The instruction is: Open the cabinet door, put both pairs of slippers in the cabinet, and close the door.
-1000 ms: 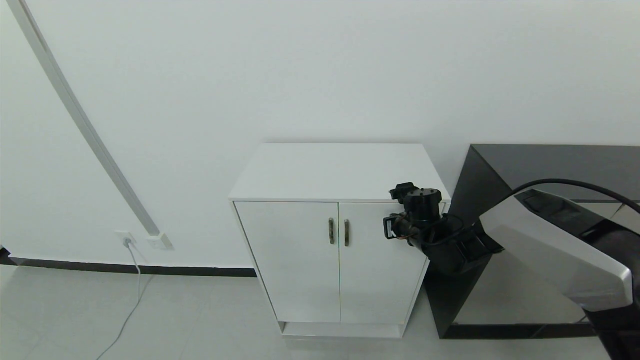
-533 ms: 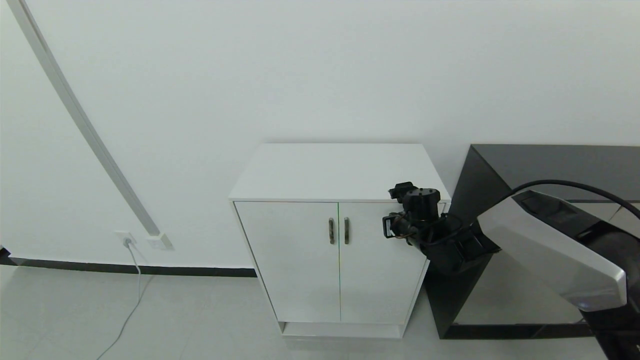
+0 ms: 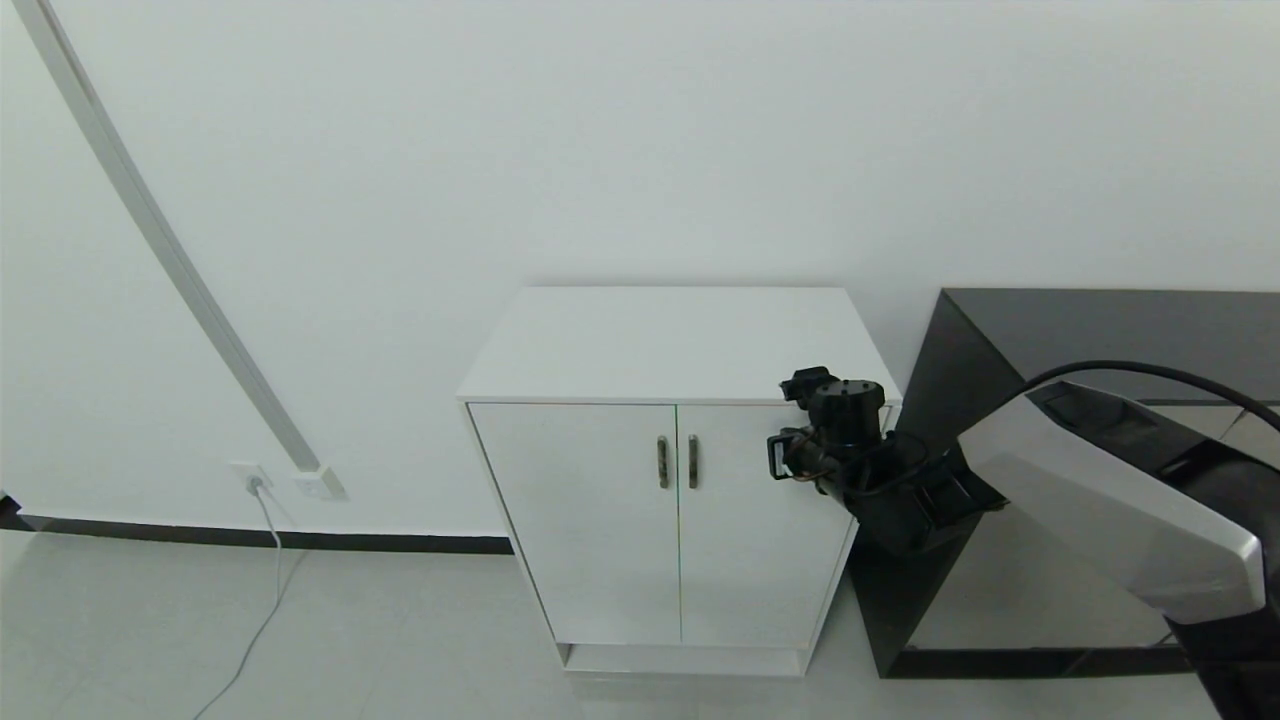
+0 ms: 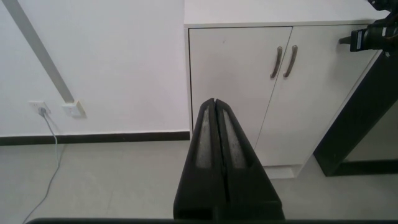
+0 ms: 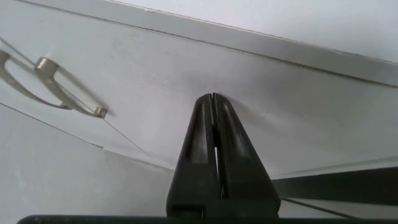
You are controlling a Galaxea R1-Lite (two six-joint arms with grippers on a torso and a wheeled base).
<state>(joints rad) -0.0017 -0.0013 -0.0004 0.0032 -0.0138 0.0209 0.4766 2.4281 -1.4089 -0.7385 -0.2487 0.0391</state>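
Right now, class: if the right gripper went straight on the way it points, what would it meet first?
The cabinet's right door: its flat face near the top, off to the side of the handle. How near the shut right gripper is, I cannot tell.

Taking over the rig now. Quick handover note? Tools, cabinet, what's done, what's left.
Left tool: shut, holding nothing, held back from the cabinet and pointing at it.
Right tool: shut, holding nothing, close to the face of the right door near its top edge, to the right of the handles. I can't tell whether it touches the door.
Cabinet: left door and right door both closed, with the handles side by side at the centre seam.
Done: nothing yet.
Left: grip a handle and open the door, put both pairs of slippers inside, then close the door.
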